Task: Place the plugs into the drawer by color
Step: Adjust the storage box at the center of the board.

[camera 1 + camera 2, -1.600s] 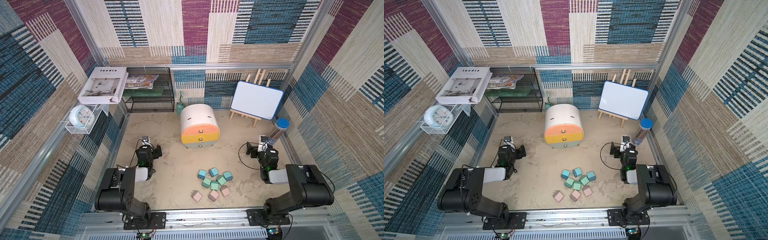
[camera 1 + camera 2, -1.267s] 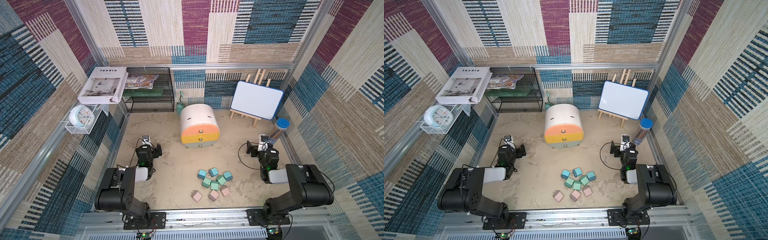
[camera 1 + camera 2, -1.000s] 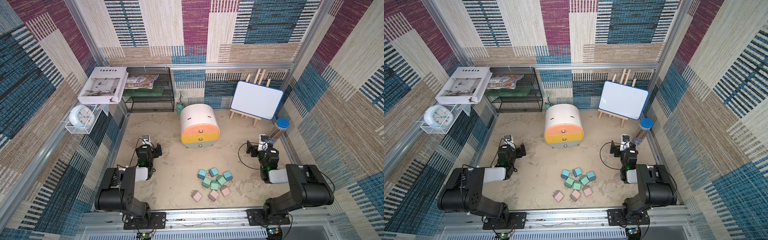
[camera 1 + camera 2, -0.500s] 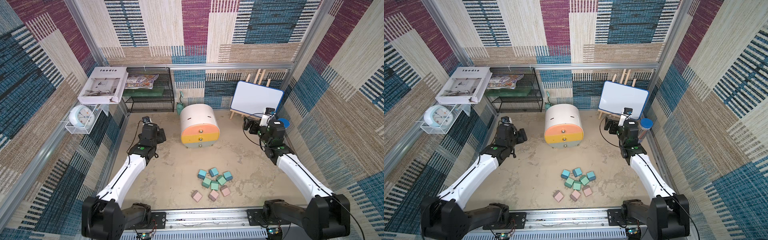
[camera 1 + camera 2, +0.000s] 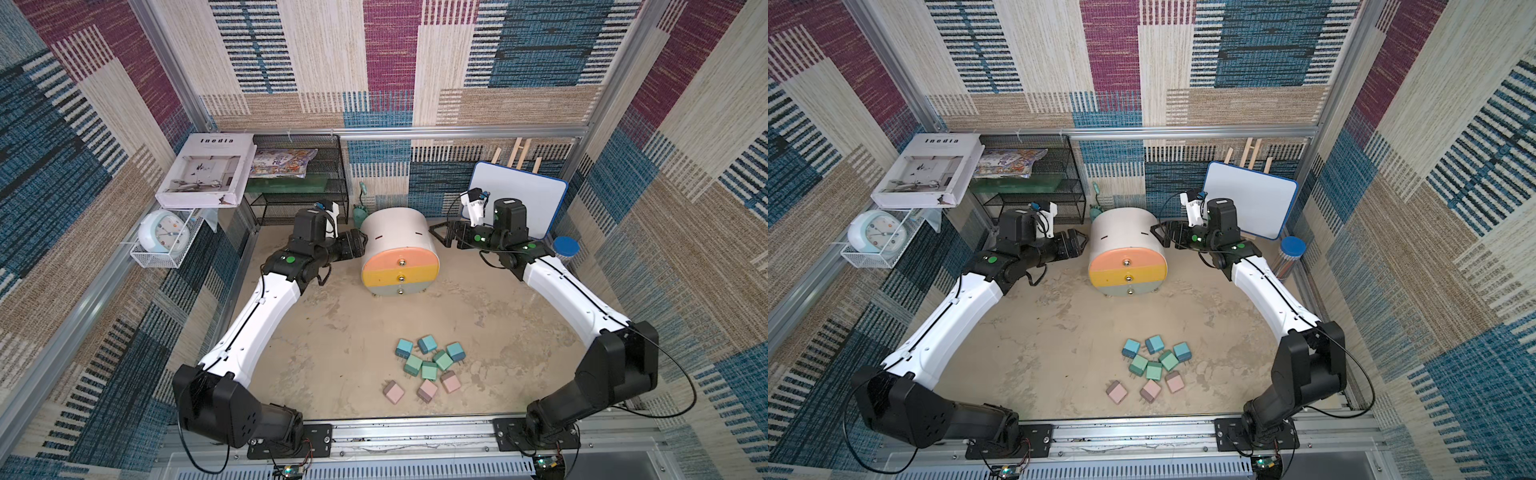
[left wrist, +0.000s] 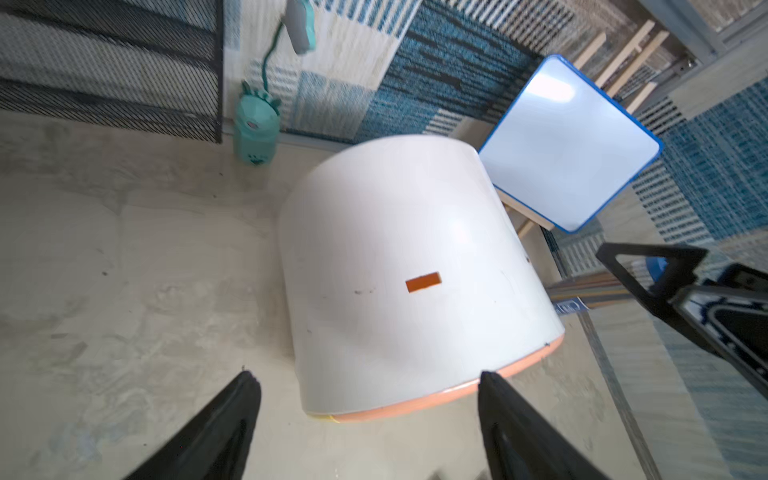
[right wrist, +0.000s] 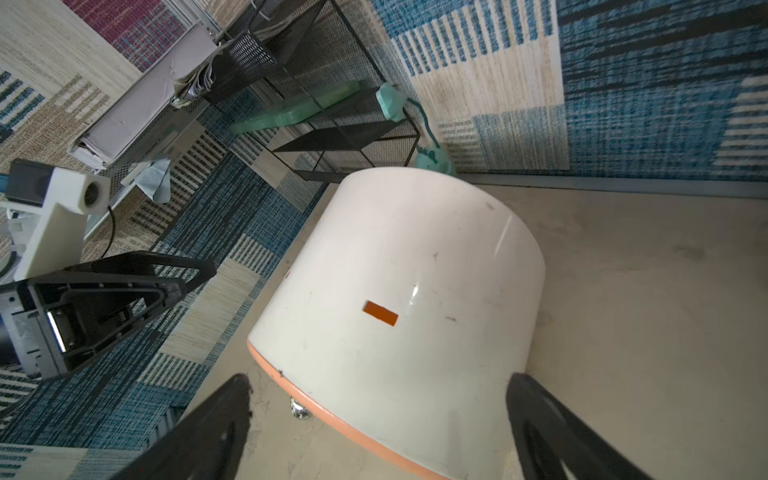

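- Both top views: your drawer (image 5: 395, 237) closed, plugs (image 5: 429, 370) clustered on the tabletop (image 5: 332, 332).
- Your left jaws: spread wide, empty.
- Your right jaws: spread wide, empty.

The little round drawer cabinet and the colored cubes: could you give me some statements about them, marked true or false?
1. All three drawers of the drawer cabinet are shut. True.
2. The left gripper holds a pink cube. False: it is open and empty, beside the cabinet.
3. All nine plugs lie on the table, in front of the cabinet. True.
4. The peach front is the lowest drawer. False: it is the top one; the grey front is lowest.
5. The right gripper is open, at the cabinet's other side. True.
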Available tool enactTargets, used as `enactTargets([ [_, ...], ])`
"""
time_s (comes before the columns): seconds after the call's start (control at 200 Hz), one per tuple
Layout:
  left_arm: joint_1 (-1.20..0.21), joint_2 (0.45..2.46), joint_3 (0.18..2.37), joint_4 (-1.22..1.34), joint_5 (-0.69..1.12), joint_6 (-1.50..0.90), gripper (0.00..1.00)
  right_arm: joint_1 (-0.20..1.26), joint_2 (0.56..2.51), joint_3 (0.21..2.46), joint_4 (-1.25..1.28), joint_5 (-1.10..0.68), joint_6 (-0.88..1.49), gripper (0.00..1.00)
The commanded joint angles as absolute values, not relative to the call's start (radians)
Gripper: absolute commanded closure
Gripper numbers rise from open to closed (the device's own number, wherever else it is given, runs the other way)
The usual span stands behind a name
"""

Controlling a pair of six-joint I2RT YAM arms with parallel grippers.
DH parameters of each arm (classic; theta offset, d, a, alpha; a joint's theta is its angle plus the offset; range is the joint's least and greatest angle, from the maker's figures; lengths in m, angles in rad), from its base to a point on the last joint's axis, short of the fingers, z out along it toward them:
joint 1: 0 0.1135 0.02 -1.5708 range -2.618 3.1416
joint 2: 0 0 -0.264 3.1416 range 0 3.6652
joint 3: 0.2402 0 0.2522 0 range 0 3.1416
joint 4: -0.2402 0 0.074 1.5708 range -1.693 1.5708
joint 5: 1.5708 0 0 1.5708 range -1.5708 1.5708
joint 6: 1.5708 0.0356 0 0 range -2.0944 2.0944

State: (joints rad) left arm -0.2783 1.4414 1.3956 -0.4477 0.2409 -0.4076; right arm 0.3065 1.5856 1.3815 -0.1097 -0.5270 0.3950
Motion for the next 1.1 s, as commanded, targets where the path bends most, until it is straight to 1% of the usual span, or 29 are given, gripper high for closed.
enactTargets([
  [0.0,-0.278,1.472,1.412,-0.477,0.378,-0.418,0.10,0.315,1.630,1.400,-0.145,-0.617,0.392,0.01],
  [0.135,-0.278,1.525,1.423,-0.439,0.502,-0.461,0.09,0.320,1.682,1.407,-0.118,-0.661,0.385,0.01],
  [0.29,-0.279,1.560,1.408,-0.387,0.571,-0.498,0.09,0.328,1.743,1.441,-0.102,-0.703,0.378,0.01],
  [0.311,-0.279,1.562,1.405,-0.381,0.607,-0.502,0.09,0.329,1.748,1.445,-0.100,-0.712,0.377,0.01],
  [0.536,-0.308,1.568,1.368,-0.336,0.677,-0.538,0.09,0.362,1.815,1.503,-0.103,-0.740,0.352,0.01],
  [0.701,-0.363,1.537,1.342,-0.337,0.674,-0.543,0.09,0.371,1.854,1.554,-0.123,-0.748,0.327,0.01],
  [0.791,-0.381,1.512,1.326,-0.337,0.664,-0.543,0.09,0.371,1.865,1.593,-0.169,-0.723,0.289,0.01],
  [0.906,-0.385,1.476,1.334,-0.366,0.645,-0.528,0.09,0.369,1.851,1.638,-0.237,-0.651,0.235,0.01],
  [1.037,-0.382,1.438,1.410,-0.480,0.587,-0.457,0.09,0.365,1.785,1.654,-0.276,-0.534,0.189,0.01],
  [1.097,-0.376,1.434,1.456,-0.530,0.518,-0.425,0.08,0.363,1.743,1.651,-0.283,-0.485,0.176,0.01],
])
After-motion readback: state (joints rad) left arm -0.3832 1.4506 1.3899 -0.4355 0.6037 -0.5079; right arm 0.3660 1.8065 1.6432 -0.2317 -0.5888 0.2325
